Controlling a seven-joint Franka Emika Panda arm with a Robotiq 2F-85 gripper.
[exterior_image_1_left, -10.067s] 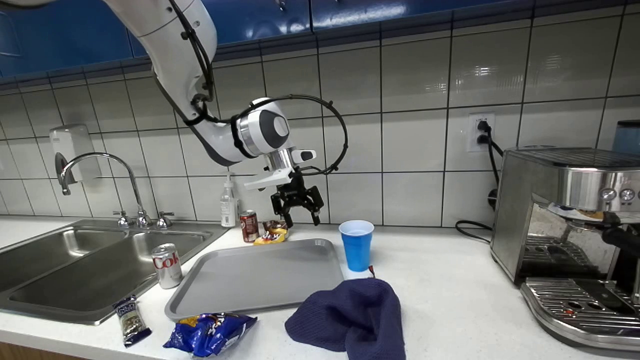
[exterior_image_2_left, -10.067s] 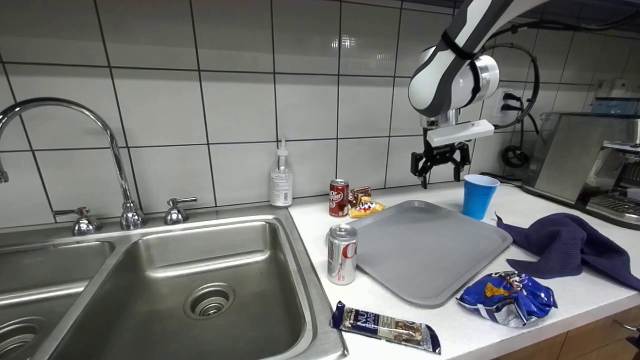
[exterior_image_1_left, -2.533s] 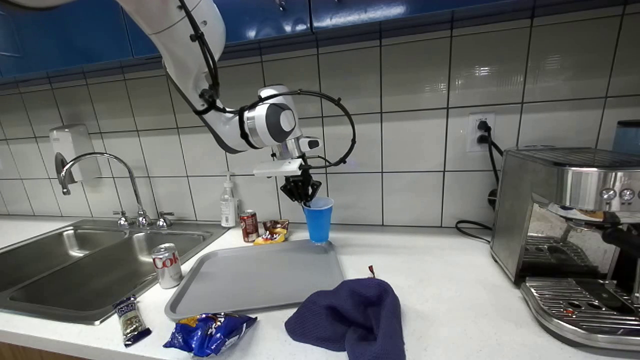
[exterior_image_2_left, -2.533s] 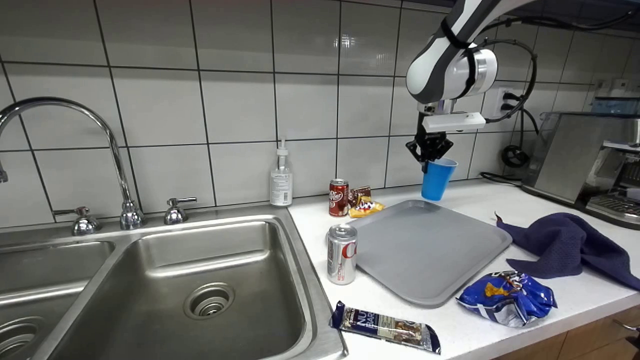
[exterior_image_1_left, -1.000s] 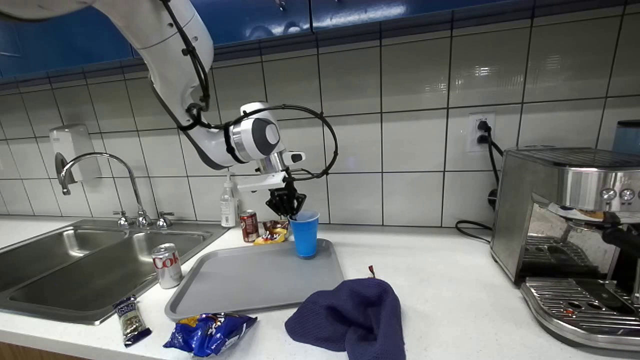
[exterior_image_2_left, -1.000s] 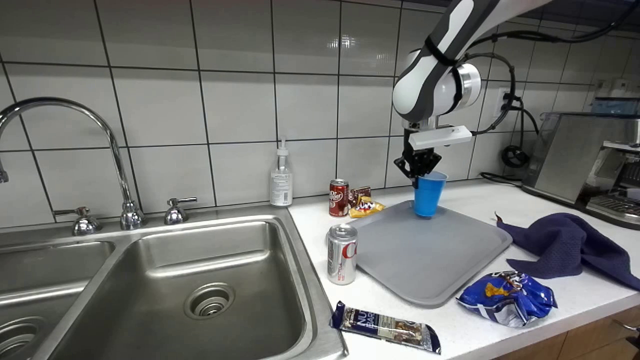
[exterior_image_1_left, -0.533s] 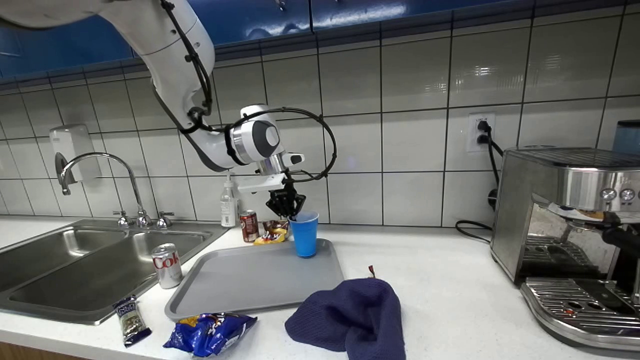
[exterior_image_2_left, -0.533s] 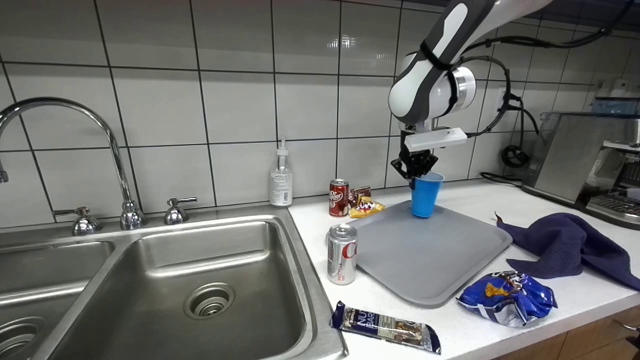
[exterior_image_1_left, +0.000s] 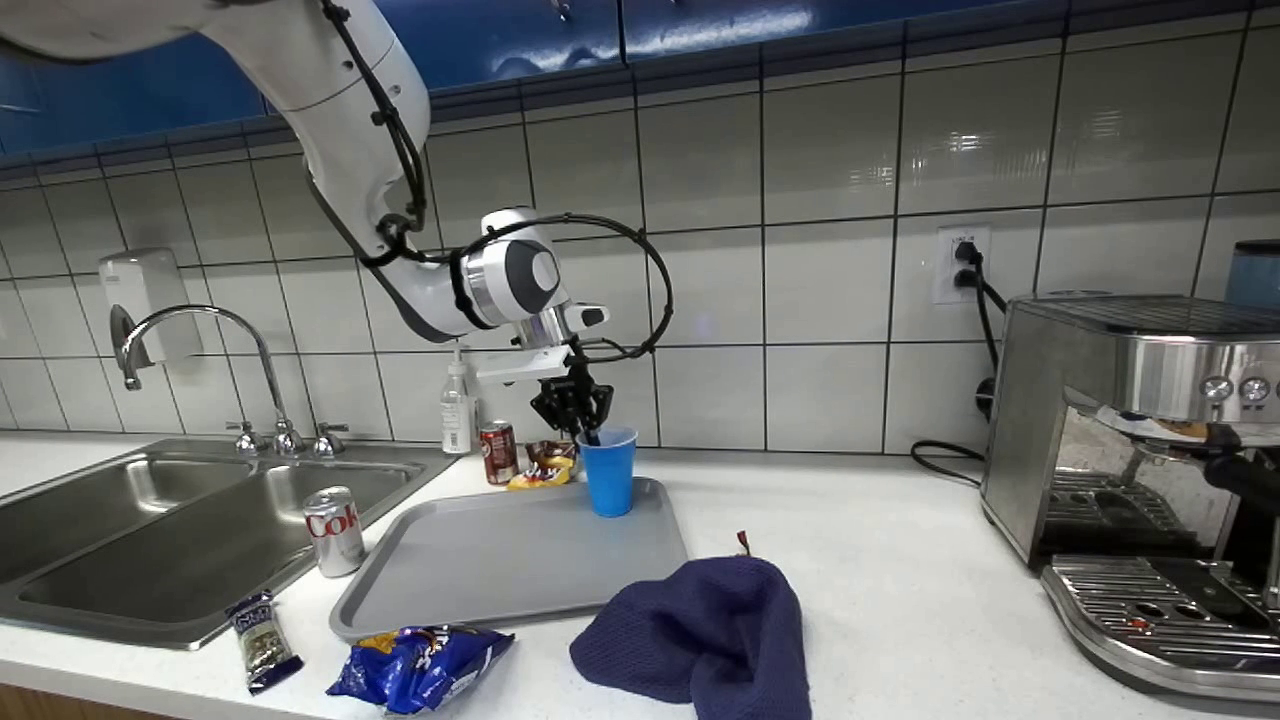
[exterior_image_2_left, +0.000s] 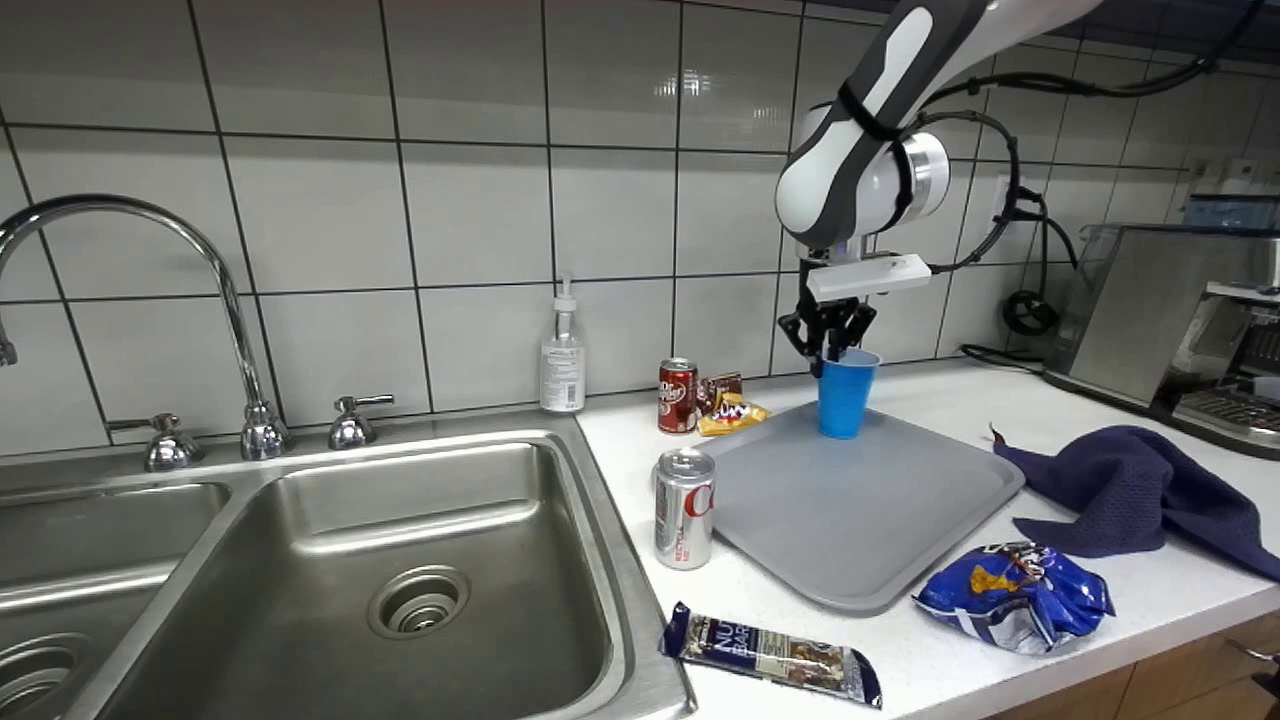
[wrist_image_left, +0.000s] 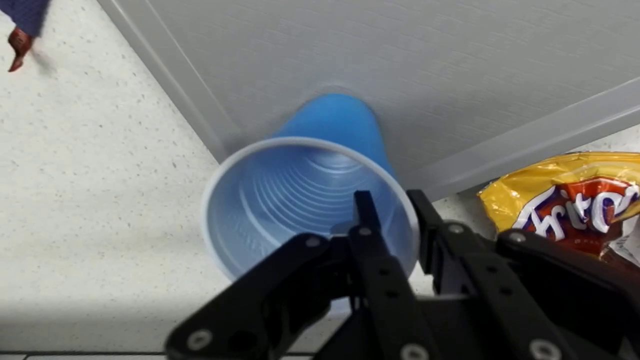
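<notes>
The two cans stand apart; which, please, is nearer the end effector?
The red can, beside the yellow snack bag; the silver can stands farther from the end effector.

White arm (exterior_image_1_left: 345, 110), dark-grey trim (exterior_image_2_left: 850, 190), black cable (exterior_image_1_left: 640, 238); black pincer (wrist_image_left: 389, 199), silver screws (wrist_image_left: 200, 340).

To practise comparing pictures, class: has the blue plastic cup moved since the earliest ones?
Yes. In both exterior views, the blue plastic cup has moved away from the fixed espresso machine, off the counter and onto the gray serving tray.
</notes>
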